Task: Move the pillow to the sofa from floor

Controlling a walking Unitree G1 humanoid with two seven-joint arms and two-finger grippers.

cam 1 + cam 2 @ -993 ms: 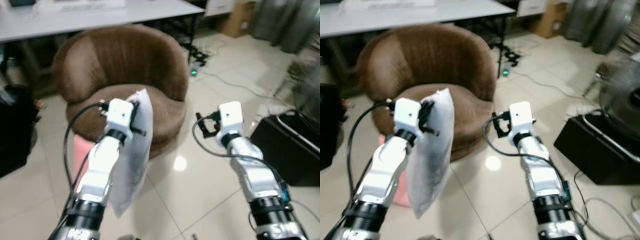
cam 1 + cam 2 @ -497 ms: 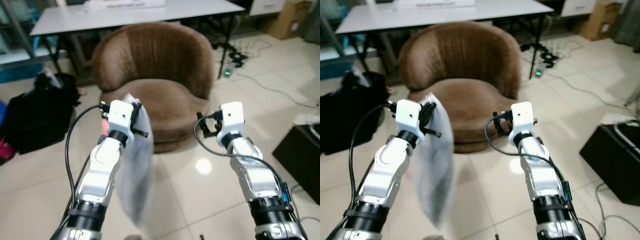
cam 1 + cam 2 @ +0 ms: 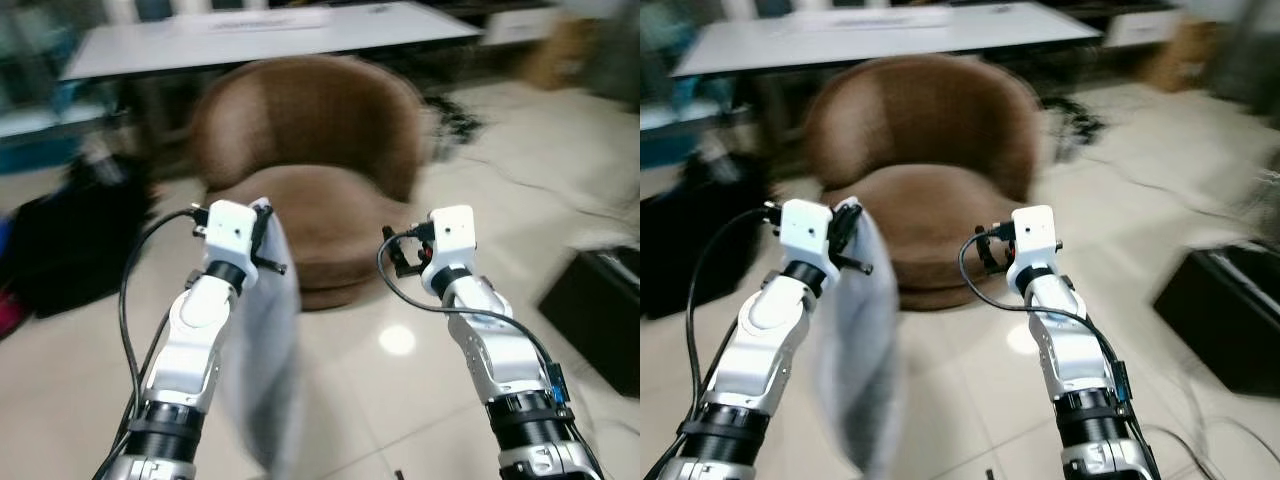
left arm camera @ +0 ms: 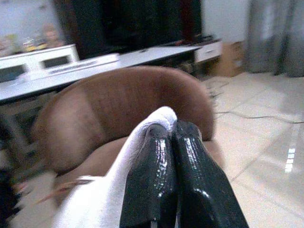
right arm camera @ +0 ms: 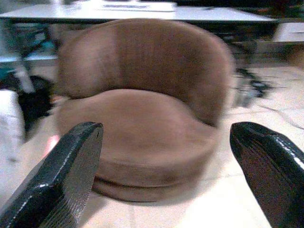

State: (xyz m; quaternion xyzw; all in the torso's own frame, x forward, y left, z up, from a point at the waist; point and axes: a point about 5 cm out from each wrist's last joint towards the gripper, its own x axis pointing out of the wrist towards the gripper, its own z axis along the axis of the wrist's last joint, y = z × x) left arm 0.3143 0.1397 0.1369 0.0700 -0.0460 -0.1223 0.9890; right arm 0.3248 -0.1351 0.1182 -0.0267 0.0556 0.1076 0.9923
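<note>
1. Fingers (image 4: 190,180) of my left gripper (image 4: 173,130) were pressed together on the white pillow's (image 3: 272,350) top edge; it hung below them, off the floor.
2. Beyond those tips I saw the brown sofa (image 3: 310,150), well apart.
3. My right gripper (image 5: 166,166) had its 2 fingers spread wide, empty, facing the sofa seat.

One pillow (image 3: 262,340), one brown sofa (image 3: 310,150), one white table (image 3: 260,35), two claws
</note>
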